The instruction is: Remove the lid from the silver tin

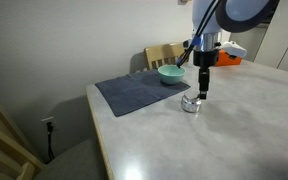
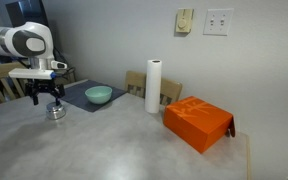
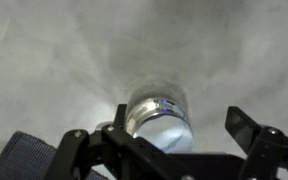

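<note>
The silver tin (image 1: 191,104) stands on the pale table, also seen in an exterior view (image 2: 55,111) and in the wrist view (image 3: 157,118). Its top is a flat shiny disc, so the lid (image 3: 164,130) appears to sit on it. My gripper (image 1: 201,92) hangs just above the tin, and it also shows in an exterior view (image 2: 46,98). In the wrist view the gripper (image 3: 182,130) is open, with the tin between the fingers, nearer the left one. I cannot tell whether a finger touches it.
A teal bowl (image 1: 170,73) sits on a dark grey cloth (image 1: 134,92) behind the tin. An orange box (image 2: 197,122) and a paper towel roll (image 2: 154,85) stand on the table. A wooden chair (image 1: 164,53) is at the table's far edge.
</note>
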Robot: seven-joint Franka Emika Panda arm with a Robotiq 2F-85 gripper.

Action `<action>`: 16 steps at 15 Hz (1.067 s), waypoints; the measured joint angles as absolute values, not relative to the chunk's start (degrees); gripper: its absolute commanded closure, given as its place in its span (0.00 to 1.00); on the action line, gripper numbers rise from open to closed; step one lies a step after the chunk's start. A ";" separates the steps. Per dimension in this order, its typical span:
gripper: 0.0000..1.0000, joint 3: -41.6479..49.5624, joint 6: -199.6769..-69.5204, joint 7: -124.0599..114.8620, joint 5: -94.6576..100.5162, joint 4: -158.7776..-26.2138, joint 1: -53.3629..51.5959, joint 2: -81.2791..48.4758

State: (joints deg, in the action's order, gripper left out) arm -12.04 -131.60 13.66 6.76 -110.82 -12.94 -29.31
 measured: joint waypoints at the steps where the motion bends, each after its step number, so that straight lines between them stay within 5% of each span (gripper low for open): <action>1: 0.00 -12.03 -133.22 13.65 8.06 -110.81 -13.27 -29.82; 16: 0.00 -11.71 -141.24 13.65 12.81 -109.86 -14.27 -32.26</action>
State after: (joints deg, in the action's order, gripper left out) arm -11.71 -141.24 13.65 12.81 -109.86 -14.27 -32.26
